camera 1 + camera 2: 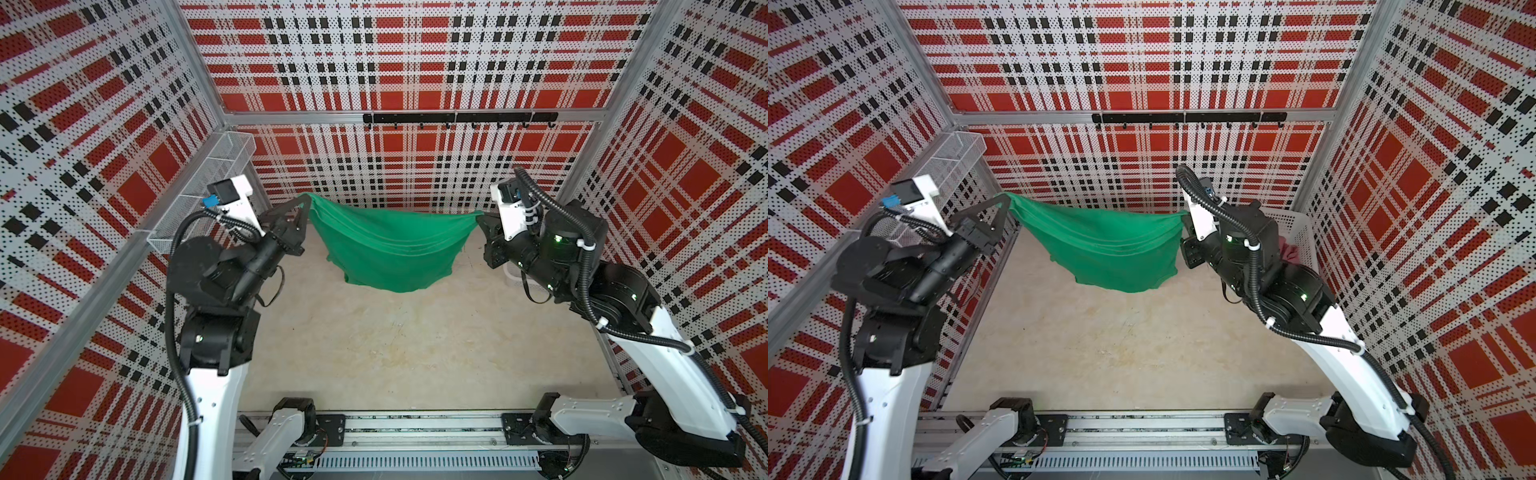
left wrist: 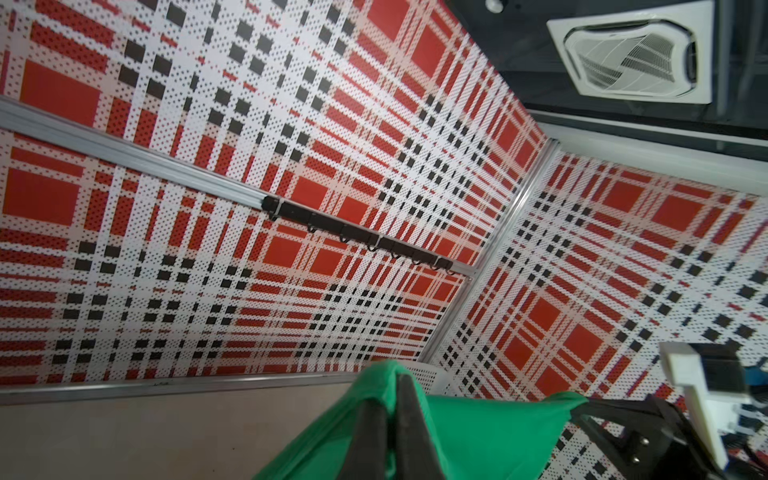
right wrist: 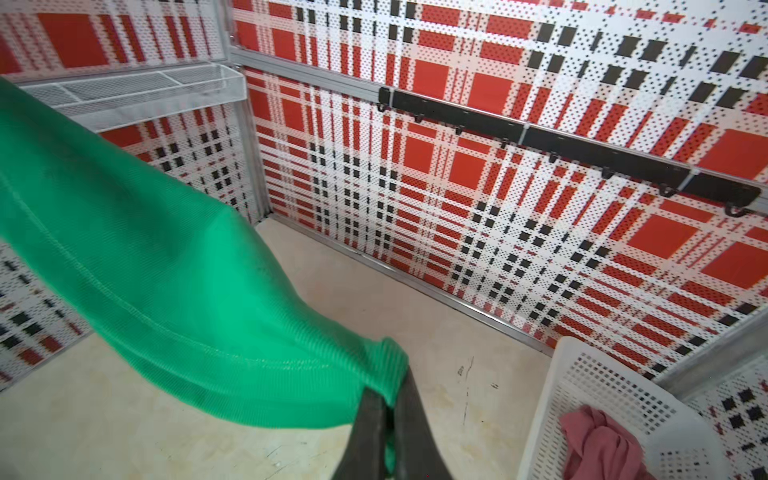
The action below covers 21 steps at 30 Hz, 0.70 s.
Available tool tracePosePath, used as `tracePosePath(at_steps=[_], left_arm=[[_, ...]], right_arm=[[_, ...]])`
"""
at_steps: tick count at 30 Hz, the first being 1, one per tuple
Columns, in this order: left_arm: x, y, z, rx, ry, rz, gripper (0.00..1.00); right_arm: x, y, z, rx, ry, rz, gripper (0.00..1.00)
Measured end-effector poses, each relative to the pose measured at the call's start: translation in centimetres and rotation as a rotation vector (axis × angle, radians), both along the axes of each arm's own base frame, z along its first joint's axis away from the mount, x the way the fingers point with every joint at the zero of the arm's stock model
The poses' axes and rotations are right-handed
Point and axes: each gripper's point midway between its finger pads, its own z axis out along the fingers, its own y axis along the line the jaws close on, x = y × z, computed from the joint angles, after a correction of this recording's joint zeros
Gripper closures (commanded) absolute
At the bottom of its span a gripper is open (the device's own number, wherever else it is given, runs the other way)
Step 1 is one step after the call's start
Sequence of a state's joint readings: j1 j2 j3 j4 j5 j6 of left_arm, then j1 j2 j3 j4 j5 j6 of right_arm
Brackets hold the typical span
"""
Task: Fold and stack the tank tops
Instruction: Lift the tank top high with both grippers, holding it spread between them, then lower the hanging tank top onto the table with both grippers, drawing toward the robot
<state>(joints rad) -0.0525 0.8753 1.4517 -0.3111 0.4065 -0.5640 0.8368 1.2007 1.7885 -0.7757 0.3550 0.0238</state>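
Note:
The green tank top (image 1: 390, 245) (image 1: 1104, 245) hangs in the air near the back wall, stretched between both arms and sagging in the middle. My left gripper (image 1: 307, 201) (image 1: 1007, 199) is shut on its left corner; in the left wrist view the black fingers (image 2: 411, 415) pinch green cloth (image 2: 490, 432). My right gripper (image 1: 480, 218) (image 1: 1183, 216) is shut on its right corner, and the right wrist view shows cloth (image 3: 166, 270) bunched between the jaws. The pink tank top (image 3: 598, 444) (image 1: 1289, 251) lies crumpled in the white basket (image 3: 602, 382) (image 1: 1296, 228).
The beige table (image 1: 395, 345) lies under the hanging cloth. A wire mesh shelf (image 1: 216, 166) juts from the left wall close to my left arm. A black hook rail (image 1: 457, 118) runs along the back wall. The basket sits at the back right corner.

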Motion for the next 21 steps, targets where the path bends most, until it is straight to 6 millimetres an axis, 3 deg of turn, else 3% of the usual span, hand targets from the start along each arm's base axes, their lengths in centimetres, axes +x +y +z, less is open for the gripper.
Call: tracePosePath(at_steps=[2, 5, 9, 12, 15, 17, 21], left_arm=[[-2.2, 0.0, 0.6, -0.002, -0.021, -0.007, 1.00], [-3.7, -0.1, 1.2, 0.006, -0.039, -0.014, 1.00], [-1.8, -0.5, -1.0, 0.024, 0.024, -0.031, 1.00], [2.4, -0.8, -5.6, 0.029, 0.148, -0.039, 1.00], [7.3, -1.0, -11.5, 0.033, 0.297, -0.036, 1.00], [10.3, -0.9, -15.9, 0.038, 0.401, -0.021, 1.00], [14.8, -0.4, -23.4, 0.058, 0.554, 0.023, 1.00]], right_arm=[[-1.1, 0.1, -0.3, 0.016, 0.014, 0.043, 1.00], [-2.2, 0.1, -0.6, 0.049, 0.037, 0.090, 1.00], [-2.4, 0.2, -0.8, 0.081, 0.065, 0.094, 1.00], [-0.9, 0.7, -2.2, 0.059, 0.105, 0.047, 1.00], [2.2, 1.1, -4.7, 0.020, 0.165, -0.029, 1.00], [5.1, 1.3, -7.2, -0.012, 0.223, -0.083, 1.00], [11.6, 1.4, -15.0, -0.070, 0.375, -0.155, 1.00]])
